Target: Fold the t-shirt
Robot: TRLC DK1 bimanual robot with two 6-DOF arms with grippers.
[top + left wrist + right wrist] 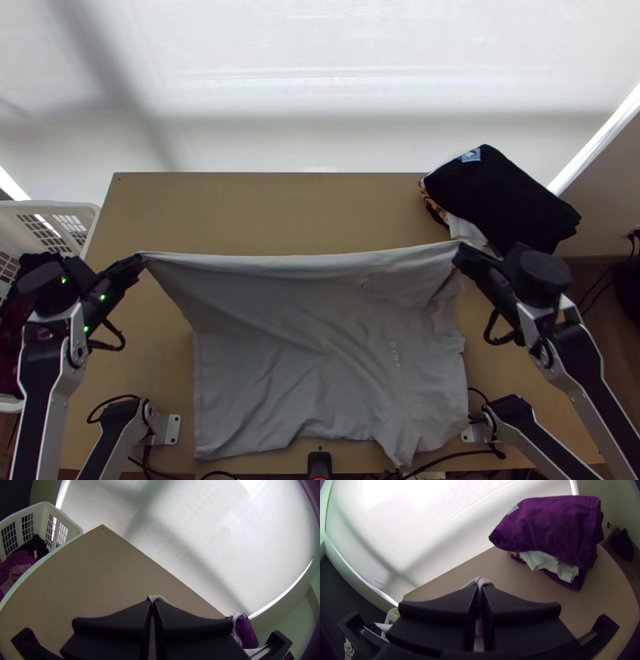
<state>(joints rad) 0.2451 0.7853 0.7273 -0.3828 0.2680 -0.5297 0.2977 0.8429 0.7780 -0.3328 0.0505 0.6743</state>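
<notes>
Grey cotton-looking t-shirt (304,352), one, unfolded and spread across the middle and near part of the table (264,208); far edge drawn nearly straight between two hands, with a narrow turned-over band along it; cloth below the left end slanting inward; diagonal creases through the body, looser wrinkles toward the right side; near edge uneven, with a shallow recess at the middle and a lobe jutting out at the right; small pale lettering (394,354) right of centre.

Left hand (138,260), black, one; fingers together, clamped on the left end of the far edge, a bit of grey cloth showing at the tips in the left wrist view.

Right hand (462,254), black, one; fingers pressed together on the right end of the same edge, the cloth bulging up between the tips in the right wrist view.

White plastic basket (43,505), slotted walls, beside the table's left side; contents: dark cloth (38,543) bearing a small white tag (35,554), magenta cloth (21,559), pink cloth (16,573).

Pile at the table's far right corner: dark folded garment (496,200) on top, with a light blue label (470,155); white cloth (541,560) poking out beneath.
</notes>
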